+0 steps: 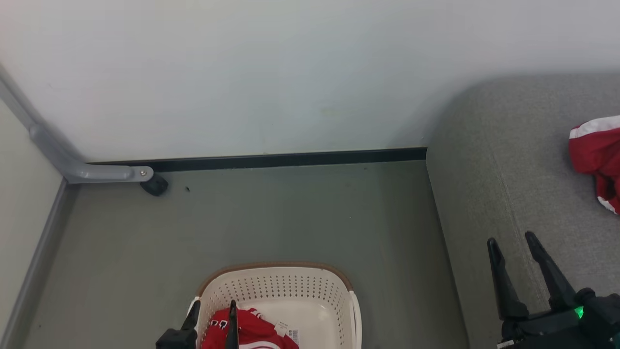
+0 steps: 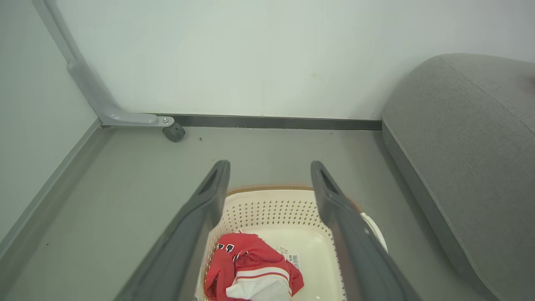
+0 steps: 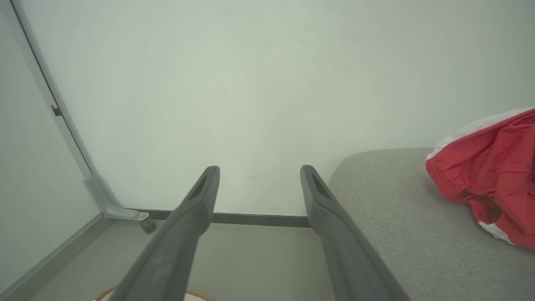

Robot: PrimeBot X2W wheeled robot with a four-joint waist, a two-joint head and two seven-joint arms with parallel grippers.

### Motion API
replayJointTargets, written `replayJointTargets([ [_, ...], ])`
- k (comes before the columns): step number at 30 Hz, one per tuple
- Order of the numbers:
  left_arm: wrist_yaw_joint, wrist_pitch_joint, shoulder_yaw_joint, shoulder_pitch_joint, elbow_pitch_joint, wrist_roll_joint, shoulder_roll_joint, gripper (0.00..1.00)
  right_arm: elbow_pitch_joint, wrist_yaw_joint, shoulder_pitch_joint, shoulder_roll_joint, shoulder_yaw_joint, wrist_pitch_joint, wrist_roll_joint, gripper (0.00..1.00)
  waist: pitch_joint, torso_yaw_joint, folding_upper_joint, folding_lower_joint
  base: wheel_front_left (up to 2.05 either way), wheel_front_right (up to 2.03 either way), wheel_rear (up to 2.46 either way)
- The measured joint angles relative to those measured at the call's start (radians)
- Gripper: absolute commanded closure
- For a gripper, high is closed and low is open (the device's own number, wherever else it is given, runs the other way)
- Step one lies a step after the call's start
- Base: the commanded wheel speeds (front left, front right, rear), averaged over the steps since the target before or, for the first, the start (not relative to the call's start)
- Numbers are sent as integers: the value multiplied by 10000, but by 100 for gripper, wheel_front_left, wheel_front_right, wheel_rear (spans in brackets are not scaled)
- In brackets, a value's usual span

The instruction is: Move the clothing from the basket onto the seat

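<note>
Reaching down for the clothing (image 2: 250, 267) in the basket (image 2: 271, 209) looks like the step in hand. The left gripper (image 2: 269, 167) hangs above it with its fingers spread wide and nothing between them. To do it well, I judge the arm should drop straight over the bunched heap in the basket's left half and keep both fingers inside the perforated wall. It should pinch a thick fold rather than the paper label (image 2: 291, 257) at the heap's edge, then lift clear of the brown rim before swinging toward the seat (image 1: 508, 184). The right gripper (image 1: 511, 238) hovers over the seat's near edge, also wide and empty. The clothing is soft bright red fabric with white stripes and white trim, loosely crumpled — one piece in the basket on the floor (image 1: 290, 213), showing small printed marks, and another garment (image 1: 598, 155) already lying on the grey seat, well apart from the basket.
</note>
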Motion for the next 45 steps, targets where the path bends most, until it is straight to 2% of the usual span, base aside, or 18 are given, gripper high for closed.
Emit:
replayJointTargets([
  [11,0,614,-522,-1508,1741,267,-105,0,-1143,-2,-755,-489,-240,251,-284,0,1486,-263,1,1,0,0,0],
  [25,0,1789,-1517,-3395,3935,874,-142,0,-2357,-4,-1583,-648,-384,499,-299,0,3482,-883,1,2,0,0,0],
  [45,0,2790,-1133,-6097,5649,941,-127,0,-3390,-123,-2526,-585,-616,495,-261,0,6336,-1770,1,1,0,0,0],
])
